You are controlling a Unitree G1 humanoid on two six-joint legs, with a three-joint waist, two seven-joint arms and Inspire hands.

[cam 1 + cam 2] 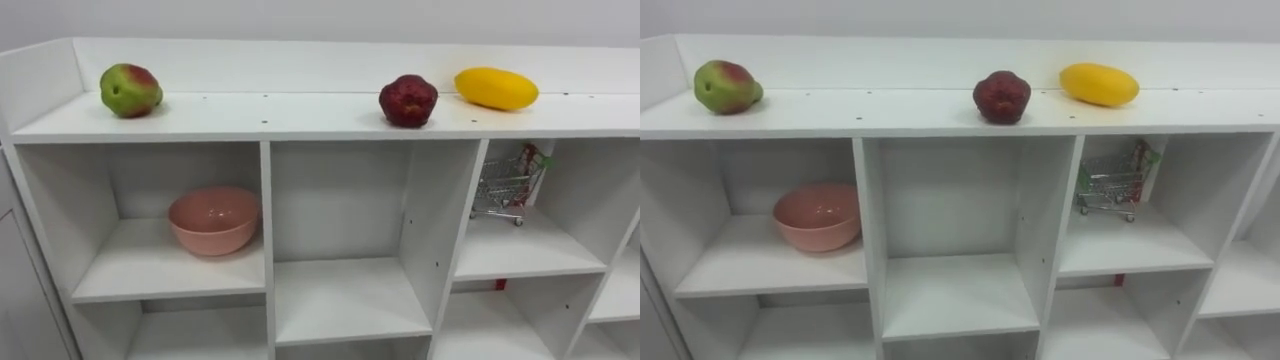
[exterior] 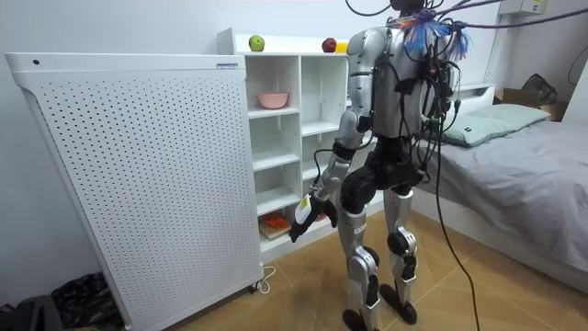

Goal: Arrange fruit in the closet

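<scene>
1. While the robot stands in front of the white closet (image 1: 330,120), three fruits sit on its top shelf, along the top of the left eye view.
2. The green and red fruit (image 1: 130,89) is at the upper left. The dark red fruit (image 1: 407,100) is right of the middle. The yellow fruit (image 1: 496,88) lies just beside it, at the upper right.
3. A pink bowl (image 1: 213,219) sits in the cubby at the left. A little shopping cart (image 1: 508,183) stands in the cubby at the right.
4. In the room view the left robot hand (image 2: 308,213) hangs low, near the middle of the picture, far from the fruit. I cannot tell if it is wide or closed.
5. The fruits look smooth, round and light, so I think they could roll or slip.
6. The best hold is likely around the fat middle, from the front or the top.
7. The yellow fruit is long, so holding it across its short side should work better.
8. A soft squeeze seems enough, because a hard one might bruise them.
</scene>
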